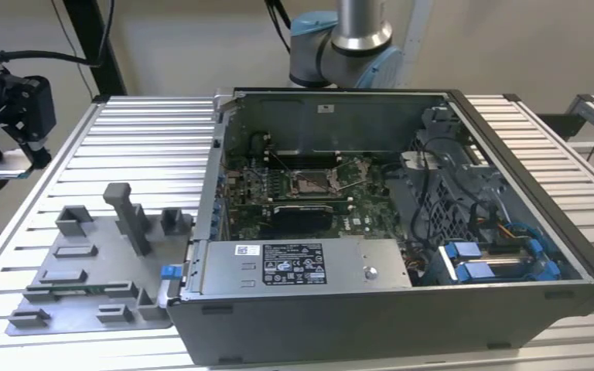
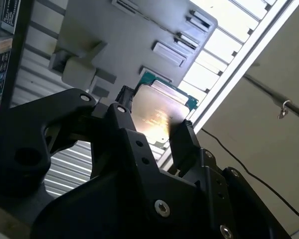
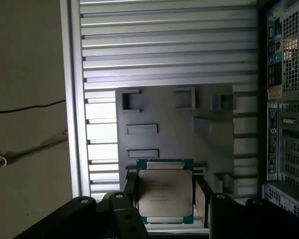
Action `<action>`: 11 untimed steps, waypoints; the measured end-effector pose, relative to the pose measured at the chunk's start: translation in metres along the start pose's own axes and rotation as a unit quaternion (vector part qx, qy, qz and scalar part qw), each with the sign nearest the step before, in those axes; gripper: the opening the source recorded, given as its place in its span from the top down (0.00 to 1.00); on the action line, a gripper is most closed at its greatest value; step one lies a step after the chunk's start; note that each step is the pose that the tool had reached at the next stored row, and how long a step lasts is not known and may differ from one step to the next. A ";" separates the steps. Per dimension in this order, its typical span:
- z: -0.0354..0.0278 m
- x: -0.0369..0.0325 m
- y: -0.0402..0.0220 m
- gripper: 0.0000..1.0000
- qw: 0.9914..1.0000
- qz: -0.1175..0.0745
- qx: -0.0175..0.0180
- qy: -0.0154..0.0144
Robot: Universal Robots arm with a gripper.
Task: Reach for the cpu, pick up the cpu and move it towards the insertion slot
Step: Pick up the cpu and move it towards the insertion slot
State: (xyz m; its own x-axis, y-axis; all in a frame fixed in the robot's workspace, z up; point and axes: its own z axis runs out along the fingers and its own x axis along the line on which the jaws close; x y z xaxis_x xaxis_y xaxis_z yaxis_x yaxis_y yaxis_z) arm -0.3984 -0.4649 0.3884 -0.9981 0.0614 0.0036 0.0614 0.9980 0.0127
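Observation:
The cpu [image 3: 164,194] is a flat silver square on a green-edged base, clamped between my gripper's [image 3: 164,189] two black fingers. In the second wrist view, the cpu [image 2: 157,117] catches the light in the gripper [image 2: 152,124]. In the exterior view, my gripper [image 1: 18,158] hangs at the far left, off the table's edge, with the cpu [image 1: 3,171] seen edge-on as a thin plate. The insertion slot [image 1: 311,183], a metal-framed socket on the green motherboard, lies inside the open computer case, well to the exterior view's right of the gripper.
A grey fixture plate [image 1: 90,286] with upright blocks lies on the ribbed table [image 1: 142,139] between the gripper and the case [image 1: 401,309]. The fixture plate [image 3: 174,134] lies below the cpu. The case has a power supply and cables inside. The arm's base [image 1: 343,46] stands behind the case.

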 end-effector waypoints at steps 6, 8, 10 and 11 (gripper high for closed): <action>0.0000 -0.0108 0.0007 1.00 1.000 0.000 0.000 0.001; -0.0001 -0.0146 0.0009 1.00 1.000 0.000 0.000 0.002; 0.0000 -0.0187 0.0012 1.00 1.000 0.000 0.000 0.002; -0.0001 -0.0207 0.0013 1.00 1.000 0.000 0.000 0.002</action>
State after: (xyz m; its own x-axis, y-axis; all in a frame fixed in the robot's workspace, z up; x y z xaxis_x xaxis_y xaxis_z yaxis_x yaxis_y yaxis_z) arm -0.3777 -0.4649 0.3884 -0.9981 0.0614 0.0082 0.0615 0.9980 0.0124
